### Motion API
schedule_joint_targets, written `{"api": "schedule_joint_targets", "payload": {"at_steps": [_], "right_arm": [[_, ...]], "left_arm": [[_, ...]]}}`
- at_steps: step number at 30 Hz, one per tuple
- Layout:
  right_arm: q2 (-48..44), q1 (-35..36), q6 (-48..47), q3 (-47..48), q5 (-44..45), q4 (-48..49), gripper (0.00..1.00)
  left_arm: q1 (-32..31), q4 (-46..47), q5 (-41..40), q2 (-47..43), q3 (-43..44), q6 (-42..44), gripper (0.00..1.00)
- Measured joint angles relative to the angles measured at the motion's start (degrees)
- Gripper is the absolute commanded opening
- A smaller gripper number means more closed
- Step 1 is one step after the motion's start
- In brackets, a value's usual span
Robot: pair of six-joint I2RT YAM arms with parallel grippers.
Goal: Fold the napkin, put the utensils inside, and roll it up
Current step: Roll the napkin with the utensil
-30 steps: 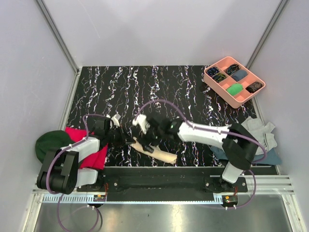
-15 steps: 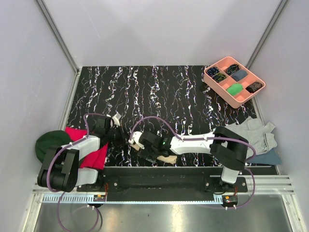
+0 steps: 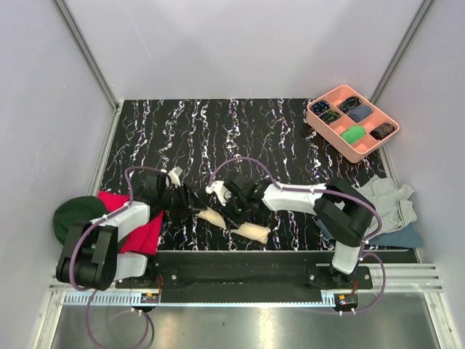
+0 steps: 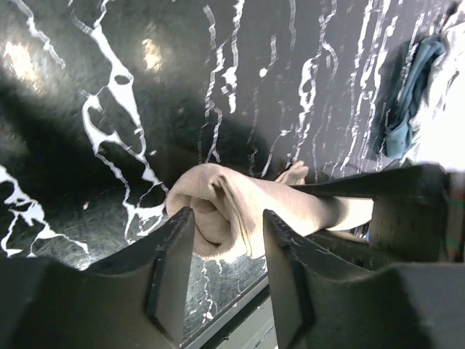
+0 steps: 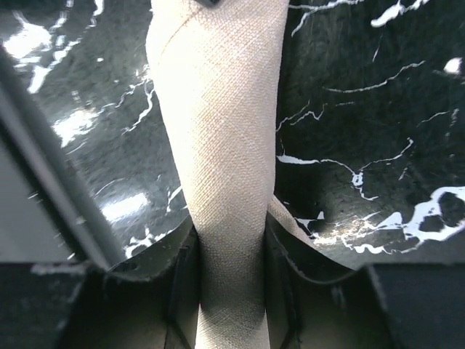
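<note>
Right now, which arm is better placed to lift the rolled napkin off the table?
Probably right. The right gripper is clamped around the middle of the napkin; the left gripper stands open at one end, gripping nothing.

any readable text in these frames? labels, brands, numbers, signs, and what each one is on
No readable text in any view.
Marked strip along the front rail: fine ticks only, any numerals too small to read.
Small orange-red pieces at the arm bases: too small to tell if they carry print.
Napkin and pink tray: no print visible.
</note>
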Motion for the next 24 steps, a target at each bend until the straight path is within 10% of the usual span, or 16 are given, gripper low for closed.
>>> {"api": "schedule_joint_targets", "payload": {"at_steps": [12,24], "right_arm": [[9.79,-10.36,3.08,4.33,-31.98,-1.97,0.37],[17.57,-14.36,4.20,8.76,-45.09,-4.33,0.40]], "left_arm": [[0.00,-0.33,0.07,-2.93,0.83,0.74,0.46],[-0.02,1.57,1.20,-1.01,0.39,0.42,0.44]]}}
